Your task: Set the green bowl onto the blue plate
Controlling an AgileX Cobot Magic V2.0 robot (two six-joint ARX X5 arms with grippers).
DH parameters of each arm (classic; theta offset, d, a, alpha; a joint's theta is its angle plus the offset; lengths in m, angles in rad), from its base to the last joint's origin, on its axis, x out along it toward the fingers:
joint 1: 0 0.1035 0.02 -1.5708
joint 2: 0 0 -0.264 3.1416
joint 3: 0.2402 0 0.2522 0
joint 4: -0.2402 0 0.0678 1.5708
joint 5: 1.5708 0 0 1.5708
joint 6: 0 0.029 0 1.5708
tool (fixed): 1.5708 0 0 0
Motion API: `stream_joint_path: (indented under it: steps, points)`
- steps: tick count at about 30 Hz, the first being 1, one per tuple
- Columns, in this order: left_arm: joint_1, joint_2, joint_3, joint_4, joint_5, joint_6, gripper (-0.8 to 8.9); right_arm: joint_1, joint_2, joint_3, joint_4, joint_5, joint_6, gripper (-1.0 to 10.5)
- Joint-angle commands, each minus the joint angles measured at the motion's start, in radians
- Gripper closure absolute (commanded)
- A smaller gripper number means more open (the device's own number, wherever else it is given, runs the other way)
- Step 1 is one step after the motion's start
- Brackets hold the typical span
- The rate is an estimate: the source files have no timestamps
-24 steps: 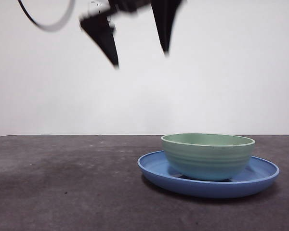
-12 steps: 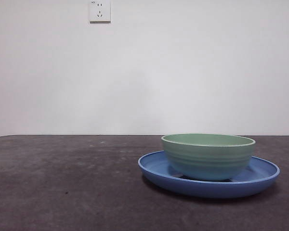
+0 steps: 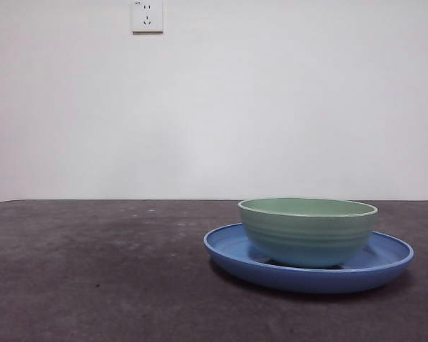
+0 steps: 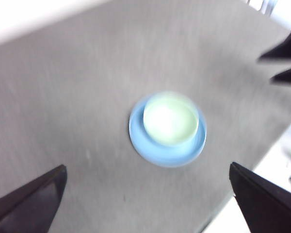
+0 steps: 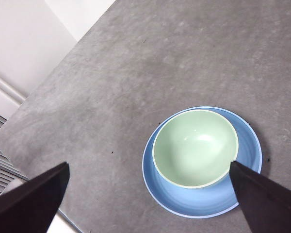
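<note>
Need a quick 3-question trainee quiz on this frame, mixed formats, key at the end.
1. True or false: the green bowl sits inside the blue plate.
2. Multiple choice: in the front view, what hangs on the wall? A) clock B) power socket C) shelf
3. Fill in: the fingers of both the left gripper and the right gripper are ____ and hold nothing.

Key: 1 true; 2 B; 3 open

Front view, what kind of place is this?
Probably a plain indoor test bench: a dark grey table, a bare white wall with a socket, and only a green bowl on a blue plate.
</note>
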Motion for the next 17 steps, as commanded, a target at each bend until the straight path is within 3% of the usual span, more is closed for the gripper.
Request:
stream_joint_path:
  steps: [1,12,17]
  points:
    - [-0.011,-0.097,-0.069,0.045,0.002,0.013,2.51,0.005,0.003,0.017,0.006,-0.003,-0.004,4.0]
    - [-0.011,-0.462,-0.401,0.124,0.003,-0.032,2.51,0.005,0.003,0.016,0.006,-0.005,-0.001,4.0]
    - [-0.011,-0.599,-0.565,0.143,0.021,-0.1,2.51,0.005,0.003,0.017,0.006,-0.012,0.024,4.0]
